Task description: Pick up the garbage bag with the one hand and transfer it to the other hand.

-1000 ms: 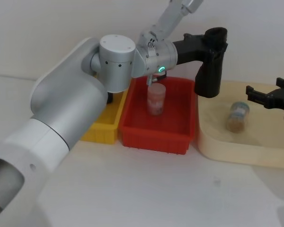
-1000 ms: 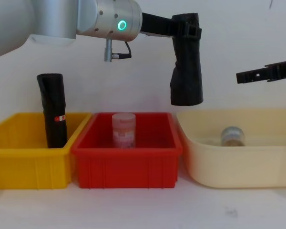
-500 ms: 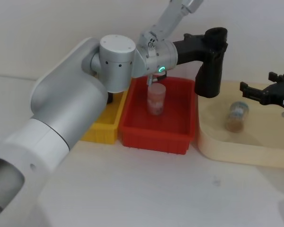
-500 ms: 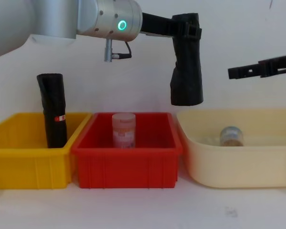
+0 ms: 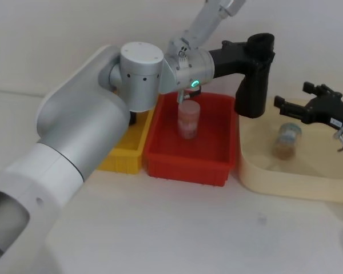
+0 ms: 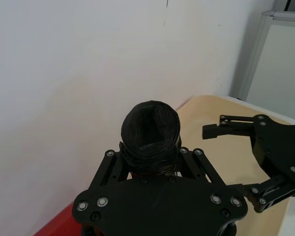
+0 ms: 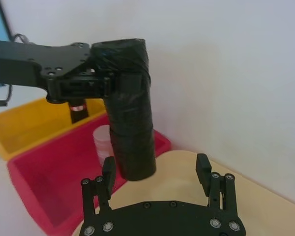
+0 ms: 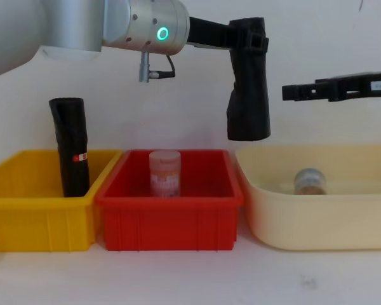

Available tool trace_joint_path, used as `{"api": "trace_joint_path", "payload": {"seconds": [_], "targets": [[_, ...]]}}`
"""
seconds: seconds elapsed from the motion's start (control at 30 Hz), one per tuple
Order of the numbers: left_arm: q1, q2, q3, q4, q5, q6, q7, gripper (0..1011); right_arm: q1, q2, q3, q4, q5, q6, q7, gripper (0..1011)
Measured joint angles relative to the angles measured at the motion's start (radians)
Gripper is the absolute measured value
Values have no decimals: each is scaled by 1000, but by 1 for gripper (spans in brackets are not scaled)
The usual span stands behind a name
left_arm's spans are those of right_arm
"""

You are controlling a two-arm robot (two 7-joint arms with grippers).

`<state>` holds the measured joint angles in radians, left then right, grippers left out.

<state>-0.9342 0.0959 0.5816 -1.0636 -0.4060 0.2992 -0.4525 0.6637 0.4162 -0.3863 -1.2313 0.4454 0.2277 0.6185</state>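
Fingers of the left gripper (image 8: 249,39) are clamped on the garbage bag (image 8: 248,105), held upright above the red bin (image 8: 168,219) and cream tub (image 8: 317,222) edges. Right gripper (image 8: 300,90) fingers are spread wide, near it, apart.

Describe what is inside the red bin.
A pink jar stands upright inside. The arm of the left tool, which holds the garbage bag, hides the red bin's far left corner.

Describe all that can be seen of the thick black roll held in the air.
The garbage bag is a thick, plain roll of matte black plastic, wrinkled, with a hollow in its top end. It hangs upright above the red bin's right edge. The left hand clamps its top; nothing else touches it.
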Motion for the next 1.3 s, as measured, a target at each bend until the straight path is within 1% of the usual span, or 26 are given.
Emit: {"api": "trace_joint_path", "payload": {"seconds": [0.03, 0.07, 0.13, 0.17, 0.33, 0.67, 0.93, 1.3], "targets": [[0, 0, 0, 0, 0, 0, 0, 365, 0, 0, 0, 0, 0, 0, 0, 1000], [0, 0, 0, 0, 0, 0, 0, 365, 11, -5, -2, 28, 7, -18, 21, 1000], [0, 0, 0, 0, 0, 0, 0, 365, 20, -10, -4, 50, 14, -38, 43, 1000], [0, 0, 0, 0, 0, 0, 0, 365, 29, -14, -5, 73, 20, -54, 61, 1000], [0, 0, 0, 0, 0, 0, 0, 365, 54, -24, -9, 129, 41, -103, 117, 1000], [0, 0, 0, 0, 0, 0, 0, 365, 88, -35, -22, 195, 60, -155, 176, 1000], [0, 0, 0, 0, 0, 0, 0, 365, 120, -51, -42, 245, 60, -173, 197, 1000], [0, 0, 0, 0, 0, 0, 0, 365, 168, -78, -71, 314, 52, -180, 204, 1000]]}}
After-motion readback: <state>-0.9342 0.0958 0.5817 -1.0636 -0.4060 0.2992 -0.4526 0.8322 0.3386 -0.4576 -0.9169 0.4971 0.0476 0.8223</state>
